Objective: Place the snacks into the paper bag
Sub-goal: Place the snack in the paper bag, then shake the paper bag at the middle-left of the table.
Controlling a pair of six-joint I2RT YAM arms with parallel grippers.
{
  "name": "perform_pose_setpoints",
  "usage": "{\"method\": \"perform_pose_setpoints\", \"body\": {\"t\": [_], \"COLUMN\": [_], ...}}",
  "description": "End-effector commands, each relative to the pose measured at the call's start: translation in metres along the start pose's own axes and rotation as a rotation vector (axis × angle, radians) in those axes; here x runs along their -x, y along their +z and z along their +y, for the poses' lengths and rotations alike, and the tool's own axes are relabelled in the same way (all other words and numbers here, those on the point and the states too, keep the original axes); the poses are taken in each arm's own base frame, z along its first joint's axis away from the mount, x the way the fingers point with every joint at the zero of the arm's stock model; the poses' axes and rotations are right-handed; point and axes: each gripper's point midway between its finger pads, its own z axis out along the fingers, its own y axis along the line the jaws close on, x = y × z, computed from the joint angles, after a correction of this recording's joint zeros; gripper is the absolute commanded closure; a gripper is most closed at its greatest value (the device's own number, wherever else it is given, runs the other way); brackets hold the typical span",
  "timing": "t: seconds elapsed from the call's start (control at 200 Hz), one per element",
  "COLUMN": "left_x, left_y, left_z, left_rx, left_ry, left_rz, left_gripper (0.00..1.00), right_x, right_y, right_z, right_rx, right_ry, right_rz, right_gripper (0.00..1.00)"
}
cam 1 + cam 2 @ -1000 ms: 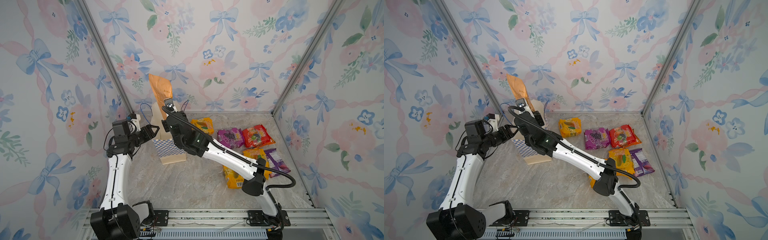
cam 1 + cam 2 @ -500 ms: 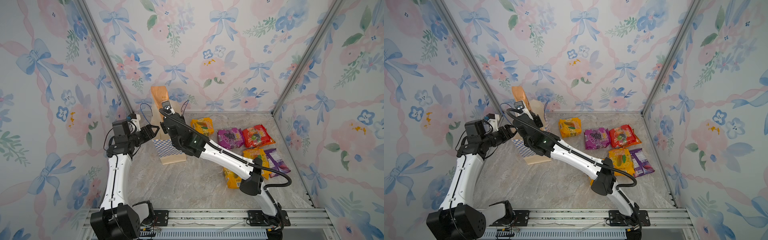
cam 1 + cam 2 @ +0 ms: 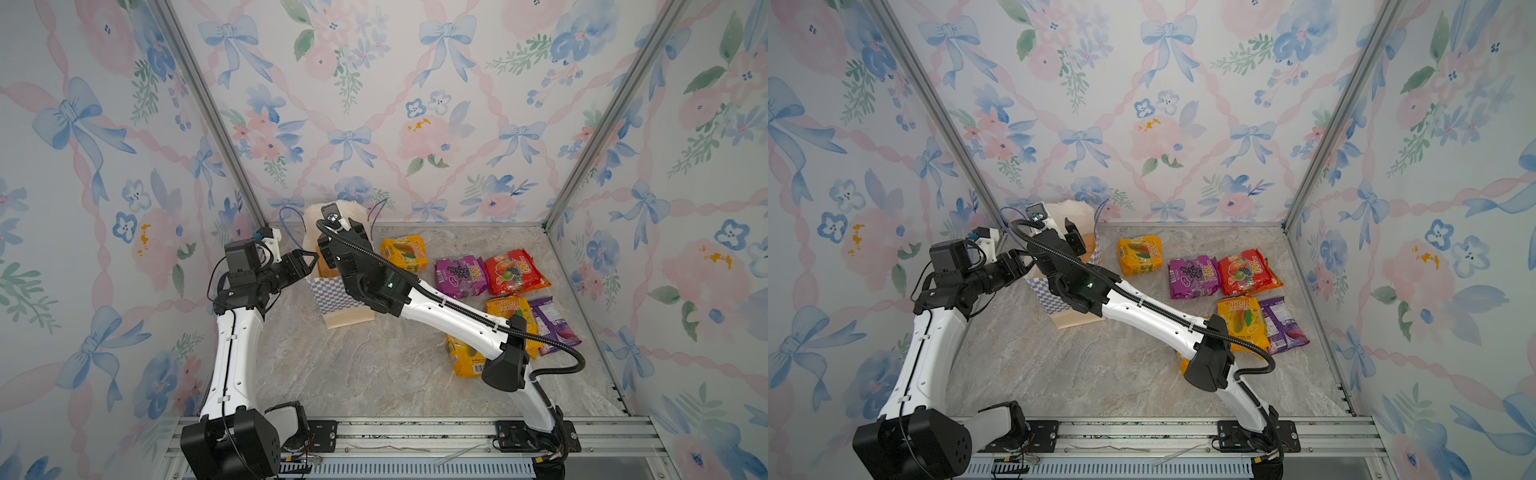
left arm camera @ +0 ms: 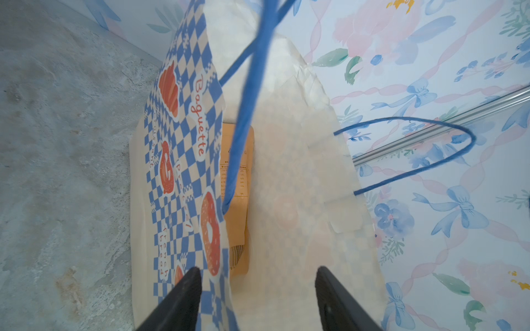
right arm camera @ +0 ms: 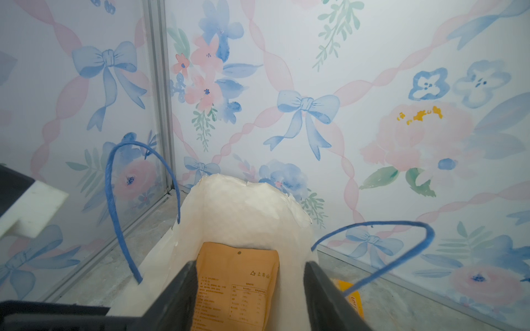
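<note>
The checkered paper bag (image 3: 338,296) stands upright at the back left, its cream inside (image 5: 243,212) showing. A plain orange-tan snack pouch (image 5: 236,286) stands inside it, also seen in the left wrist view (image 4: 231,149). My right gripper (image 5: 249,265) hangs open over the bag's mouth, one finger on each side of the pouch and apart from it. At the bag's left rim my left gripper (image 4: 257,269) is open, the checkered wall (image 4: 183,160) running between its fingers. Yellow (image 3: 405,252), purple (image 3: 460,275) and red (image 3: 513,271) packs lie on the table to the right.
More snacks lie by the right wall: a yellow pack (image 3: 509,316), a purple packet (image 3: 552,324) and a yellow pack (image 3: 465,359) partly under the right arm. Blue cord handles (image 5: 114,200) stick up from the bag. The back wall stands close behind it.
My right gripper has opened and let go of the orange-tan pouch, which has dropped down into the bag. The left arm has stayed still.
</note>
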Motion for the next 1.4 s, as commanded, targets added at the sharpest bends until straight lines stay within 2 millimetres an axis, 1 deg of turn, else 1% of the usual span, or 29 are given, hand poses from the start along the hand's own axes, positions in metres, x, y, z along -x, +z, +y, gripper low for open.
{"method": "perform_pose_setpoints", "body": {"t": [0.0,0.13,0.235,0.29,0.375,0.446,0.471,0.476,0.486,0.511,0.716,0.791,0.876,0.966,1.231,1.397], "left_x": [-0.001,0.0,0.002,0.003,0.004,0.003,0.002,0.002,0.001,0.0,0.002,0.004,0.003,0.001,-0.004,-0.008], "left_y": [0.004,0.004,0.002,0.001,0.002,0.004,0.006,0.006,0.006,0.007,0.008,0.007,0.007,0.009,0.015,0.02], "left_z": [0.005,0.008,0.008,0.008,0.009,0.012,0.012,0.012,0.012,0.013,0.01,0.008,0.009,0.01,0.0,-0.009], "left_rx": [0.0,0.014,0.026,0.028,0.037,0.037,0.035,0.035,0.033,0.031,0.019,0.016,0.017,0.015,-0.017,-0.045], "left_ry": [0.008,0.007,0.004,0.005,0.006,-0.003,-0.008,-0.008,-0.009,-0.013,-0.02,-0.018,-0.026,-0.035,-0.025,-0.014], "left_rz": [0.015,0.007,-0.004,-0.009,-0.012,-0.003,0.002,0.004,0.006,0.011,0.014,0.008,0.01,0.02,0.046,0.07], "left_gripper": [0.37,0.39,0.45,0.49,0.62,0.66,0.67,0.68,0.68,0.7,0.88,1.0,1.0,1.0,1.0,1.0], "right_x": [0.049,0.065,0.075,0.079,0.083,0.088,0.083,0.088,0.09,0.092,0.091,0.09,0.088,0.083,0.065,0.049], "right_y": [-0.028,-0.051,-0.069,-0.078,-0.091,-0.102,-0.102,-0.107,-0.11,-0.115,-0.138,-0.145,-0.154,-0.158,-0.162,-0.16], "right_z": [-0.032,-0.05,-0.063,-0.071,-0.084,-0.096,-0.097,-0.101,-0.105,-0.11,-0.142,-0.154,-0.17,-0.18,-0.206,-0.229], "right_rx": [-0.003,0.035,0.067,0.076,0.081,0.08,0.079,0.079,0.077,0.076,0.045,0.023,-0.013,-0.036,-0.111,-0.159], "right_ry": [0.069,0.138,0.166,0.169,0.186,0.21,0.207,0.217,0.224,0.232,0.254,0.267,0.293,0.296,0.289,0.307], "right_rz": [-0.087,-0.133,-0.148,-0.15,-0.156,-0.174,-0.169,-0.179,-0.186,-0.194,-0.204,-0.211,-0.229,-0.23,-0.194,-0.144], "right_gripper": [0.37,0.36,0.36,0.36,0.36,0.36,0.36,0.36,0.36,0.36,0.35,0.35,0.35,0.35,0.35,0.34]}}
